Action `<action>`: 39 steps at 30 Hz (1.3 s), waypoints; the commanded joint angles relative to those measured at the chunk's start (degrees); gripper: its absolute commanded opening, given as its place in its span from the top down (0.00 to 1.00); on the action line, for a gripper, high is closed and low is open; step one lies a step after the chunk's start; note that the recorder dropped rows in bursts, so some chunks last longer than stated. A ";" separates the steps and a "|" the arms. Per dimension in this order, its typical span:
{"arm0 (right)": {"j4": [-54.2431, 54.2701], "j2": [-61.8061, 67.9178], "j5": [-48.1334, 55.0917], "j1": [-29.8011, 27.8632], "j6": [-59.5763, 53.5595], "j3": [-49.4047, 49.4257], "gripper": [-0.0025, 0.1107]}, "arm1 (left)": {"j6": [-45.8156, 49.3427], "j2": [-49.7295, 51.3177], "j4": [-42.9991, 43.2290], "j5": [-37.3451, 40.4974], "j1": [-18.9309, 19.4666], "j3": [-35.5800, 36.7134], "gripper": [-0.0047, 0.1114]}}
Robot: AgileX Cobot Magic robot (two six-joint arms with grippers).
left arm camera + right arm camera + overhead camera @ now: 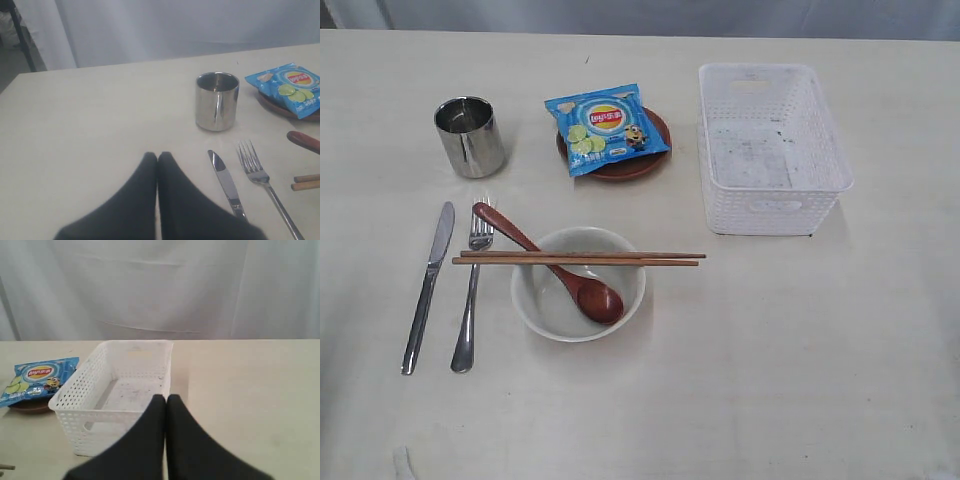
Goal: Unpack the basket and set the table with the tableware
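The white perforated basket (772, 140) (117, 390) stands empty at the back right of the table (800, 360). On the left lie the steel knife (428, 286) (226, 182) and fork (472, 290) (260, 175). An off-white bowl (578, 284) holds the reddish-brown spoon (555, 266), with two chopsticks (578, 258) laid across its rim. The steel cup (470, 136) (216, 101) stands behind them. A small brown plate (625, 165) carries the blue snack bag (606, 126) (37, 380). My left gripper (157, 156) is shut and empty, raised well above the table. My right gripper (166, 398) is shut and empty, in front of the basket.
A white curtain hangs beyond the table's far edge (160, 290). Neither arm shows in the exterior view. Bare tabletop lies in front of the basket and to the right of the bowl.
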 commanded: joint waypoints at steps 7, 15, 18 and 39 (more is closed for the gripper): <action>-2.79 -0.40 8.10 0.28 -0.71 0.17 0.97 | -0.13 -0.11 -0.13 -0.03 -0.29 0.13 0.96; -3.84 -0.40 8.29 -0.09 -0.71 0.17 0.97 | -0.13 -0.11 -0.01 -0.03 -0.29 0.13 0.96; -3.70 -0.40 8.19 -1.40 -0.71 0.17 0.97 | -0.13 -0.11 -0.01 -0.03 -0.29 0.13 0.96; -3.70 -0.40 8.19 -1.37 -0.71 0.17 0.97 | -0.13 -0.11 0.19 -0.03 -0.29 0.13 0.96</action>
